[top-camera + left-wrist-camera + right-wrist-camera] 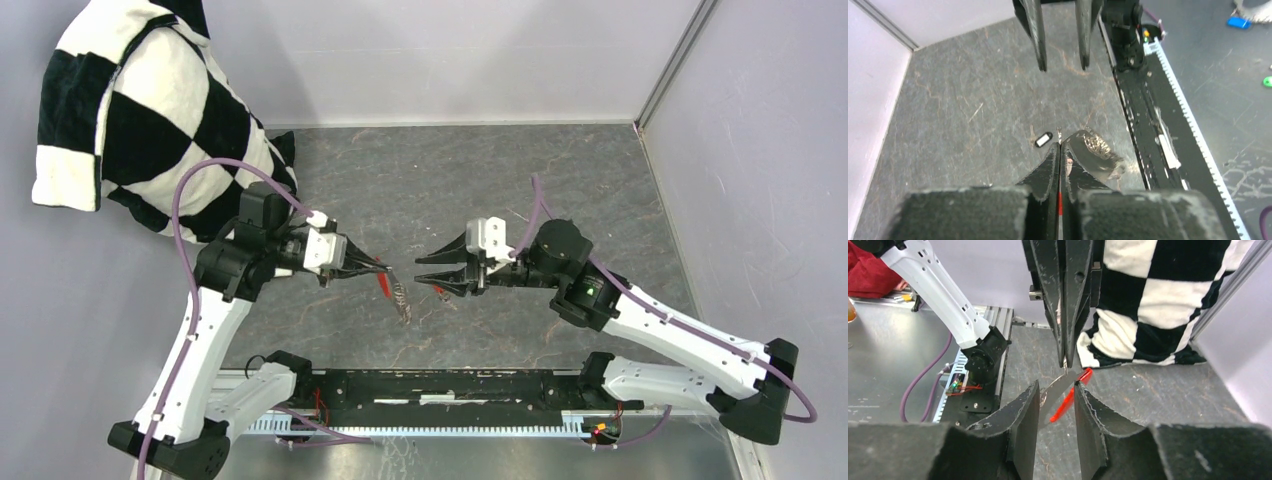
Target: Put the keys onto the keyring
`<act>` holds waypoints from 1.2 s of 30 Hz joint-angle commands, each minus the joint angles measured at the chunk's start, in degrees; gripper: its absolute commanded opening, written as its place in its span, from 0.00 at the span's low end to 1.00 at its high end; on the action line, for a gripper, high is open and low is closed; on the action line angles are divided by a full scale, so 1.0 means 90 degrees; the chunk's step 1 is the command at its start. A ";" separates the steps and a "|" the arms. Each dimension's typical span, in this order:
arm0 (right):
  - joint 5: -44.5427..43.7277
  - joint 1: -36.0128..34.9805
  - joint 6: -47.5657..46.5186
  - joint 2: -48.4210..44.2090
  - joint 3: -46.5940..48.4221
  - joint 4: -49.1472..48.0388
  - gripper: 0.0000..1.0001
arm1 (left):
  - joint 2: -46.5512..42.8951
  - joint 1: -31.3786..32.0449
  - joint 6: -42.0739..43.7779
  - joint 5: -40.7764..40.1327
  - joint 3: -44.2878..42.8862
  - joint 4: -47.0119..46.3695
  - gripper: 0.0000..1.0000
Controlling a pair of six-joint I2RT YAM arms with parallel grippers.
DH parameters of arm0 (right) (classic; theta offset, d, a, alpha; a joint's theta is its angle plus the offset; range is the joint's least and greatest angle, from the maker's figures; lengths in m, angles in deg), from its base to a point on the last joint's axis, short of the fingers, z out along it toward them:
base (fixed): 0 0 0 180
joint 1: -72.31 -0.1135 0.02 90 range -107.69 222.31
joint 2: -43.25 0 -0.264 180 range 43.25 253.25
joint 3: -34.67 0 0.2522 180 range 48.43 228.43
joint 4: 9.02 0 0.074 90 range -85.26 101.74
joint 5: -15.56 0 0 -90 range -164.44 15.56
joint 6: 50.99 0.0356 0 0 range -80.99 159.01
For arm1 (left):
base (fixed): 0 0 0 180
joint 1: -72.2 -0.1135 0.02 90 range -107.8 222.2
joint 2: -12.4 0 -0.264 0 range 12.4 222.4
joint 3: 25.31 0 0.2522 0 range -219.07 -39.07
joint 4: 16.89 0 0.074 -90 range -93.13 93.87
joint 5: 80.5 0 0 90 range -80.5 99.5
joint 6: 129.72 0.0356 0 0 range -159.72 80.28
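Observation:
My left gripper (pixel 383 268) (pixel 1060 145) is shut on the keyring and holds it above the table. A thin red strip shows between its jaws. The bright red fob (pixel 385 286) (pixel 1068 401) and a silvery metal piece (pixel 402 303) (pixel 1096 146) (pixel 1052 399) hang slanting from its tips. My right gripper (pixel 425 273) (pixel 1057 386) is open and faces the left one, with the fob and the silvery piece hanging just beyond the gap between its fingers. A small black-headed key (pixel 1044 139) with a white face lies on the table below. The red-headed key is not clearly visible.
A black-and-white checkered cushion (pixel 140 110) (pixel 1158 295) leans in the back left corner. The black base rail (pixel 450 390) (pixel 1148 125) runs along the near edge. Pale walls close the table at the back and right.

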 commanded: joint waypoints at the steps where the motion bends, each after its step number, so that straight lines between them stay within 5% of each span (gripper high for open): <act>1: 0.0437 0.0150 0.0297 -0.0138 -0.0474 -0.1362 0.38 | -0.0195 0.0019 -0.2750 0.0876 -0.0108 -0.2333 0.02; 5: 0.0560 0.0159 0.0535 -0.0066 -0.0590 -0.1976 0.40 | -0.0239 0.0014 -0.3988 0.1216 0.0008 -0.3356 0.02; 26: 0.0845 0.0160 0.1953 0.0687 -0.0556 -0.3743 0.43 | -0.0337 0.0017 -0.3939 0.1378 0.0105 -0.3381 0.02; 30: 0.0879 0.0163 0.2037 0.0899 -0.0328 -0.3611 0.32 | -0.0372 0.0019 -0.3885 0.1368 0.0148 -0.3378 0.02; 34: 0.0742 0.0164 0.1884 0.1000 -0.0131 -0.3186 0.01 | -0.0380 0.0018 -0.3885 0.1323 0.0195 -0.3375 0.02; 36: 0.0508 0.0165 0.1685 0.0913 -0.0053 -0.2737 0.01 | -0.0405 0.0019 -0.3711 0.1138 0.0207 -0.3141 0.02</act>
